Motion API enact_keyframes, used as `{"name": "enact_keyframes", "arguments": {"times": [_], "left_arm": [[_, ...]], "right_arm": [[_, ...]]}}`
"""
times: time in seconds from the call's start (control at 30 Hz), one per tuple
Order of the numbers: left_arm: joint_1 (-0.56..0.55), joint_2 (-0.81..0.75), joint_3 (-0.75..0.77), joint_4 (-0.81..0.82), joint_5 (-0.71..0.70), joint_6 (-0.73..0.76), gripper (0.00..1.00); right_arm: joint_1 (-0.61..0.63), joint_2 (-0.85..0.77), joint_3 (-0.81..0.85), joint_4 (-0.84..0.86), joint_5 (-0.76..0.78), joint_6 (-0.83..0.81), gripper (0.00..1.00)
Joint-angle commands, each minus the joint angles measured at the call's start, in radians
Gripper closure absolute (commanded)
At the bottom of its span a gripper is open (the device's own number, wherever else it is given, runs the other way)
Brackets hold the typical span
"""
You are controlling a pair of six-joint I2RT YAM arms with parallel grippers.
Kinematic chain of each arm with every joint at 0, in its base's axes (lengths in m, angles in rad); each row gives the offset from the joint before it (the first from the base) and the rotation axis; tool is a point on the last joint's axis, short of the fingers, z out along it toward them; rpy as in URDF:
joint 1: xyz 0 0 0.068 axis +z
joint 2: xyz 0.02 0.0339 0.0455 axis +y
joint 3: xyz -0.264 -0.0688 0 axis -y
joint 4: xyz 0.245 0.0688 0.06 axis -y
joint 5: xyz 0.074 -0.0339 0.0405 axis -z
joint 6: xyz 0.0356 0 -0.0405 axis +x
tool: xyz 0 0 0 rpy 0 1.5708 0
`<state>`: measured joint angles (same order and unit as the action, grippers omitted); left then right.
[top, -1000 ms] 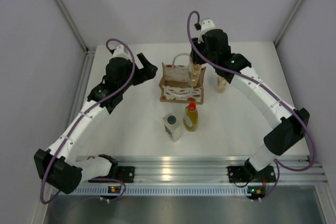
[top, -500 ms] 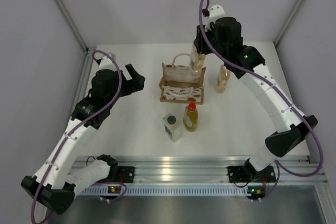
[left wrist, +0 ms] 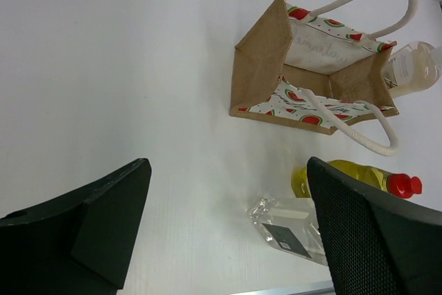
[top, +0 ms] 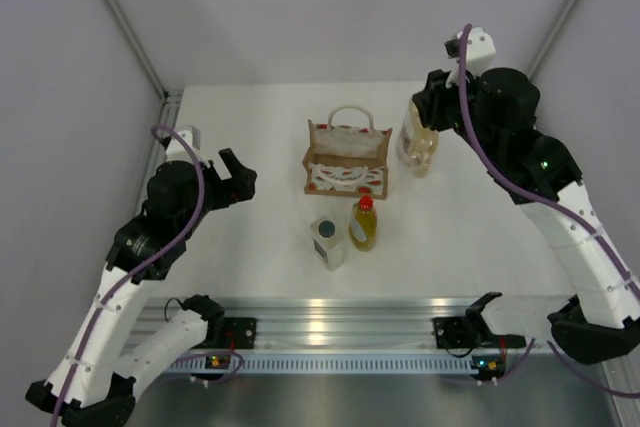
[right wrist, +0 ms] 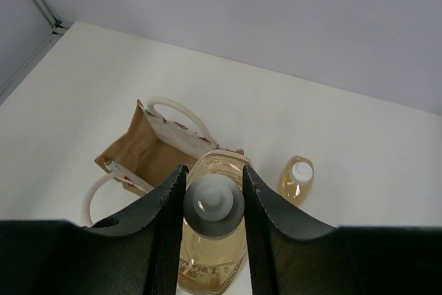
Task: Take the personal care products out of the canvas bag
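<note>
Faint cursive inside the canvas bag (left wrist: 259,74) is unreadable. At upper right overhead, the right hand (right wrist: 213,195) clamps an amber bottle (right wrist: 210,260); the left hand (left wrist: 228,170) gapes wide, empty.

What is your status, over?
Right gripper shut on bottle, out of bag. Left gripper open. Bag looks empty. Second bottle stands nearby.

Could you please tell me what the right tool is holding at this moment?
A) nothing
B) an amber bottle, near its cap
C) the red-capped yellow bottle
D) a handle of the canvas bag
B: in the right wrist view, the right tool has its fingers pressed on both sides of the amber bottle at its cap end.
</note>
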<state>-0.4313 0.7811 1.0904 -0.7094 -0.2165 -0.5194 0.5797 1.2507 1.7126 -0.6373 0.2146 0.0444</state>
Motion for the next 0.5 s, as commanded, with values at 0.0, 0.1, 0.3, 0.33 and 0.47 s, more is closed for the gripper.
{"name": "enact_keyframes", "arguments": {"times": [0.0, 0.1, 0.3, 0.33, 0.47], "left_arm": [[0.005, -0.043, -0.004, -0.041, -0.037, 0.059, 0.01], [0.005, -0.063, -0.026, -0.048, -0.087, 0.113, 0.01], [0.005, -0.071, -0.092, -0.042, -0.141, 0.096, 0.01], [0.006, -0.065, -0.099, -0.035, -0.145, 0.091, 0.01], [0.005, -0.036, -0.127, -0.033, -0.147, 0.076, 0.01]], "right_arm": [[-0.003, -0.135, -0.106, 0.137, 0.048, 0.006, 1.00], [-0.003, -0.230, -0.242, 0.178, 0.058, 0.029, 1.00], [-0.003, -0.379, -0.494, 0.260, 0.091, 0.054, 1.00], [-0.003, -0.392, -0.522, 0.272, 0.086, 0.057, 1.00], [-0.004, -0.465, -0.669, 0.356, 0.071, 0.081, 1.00]]}}
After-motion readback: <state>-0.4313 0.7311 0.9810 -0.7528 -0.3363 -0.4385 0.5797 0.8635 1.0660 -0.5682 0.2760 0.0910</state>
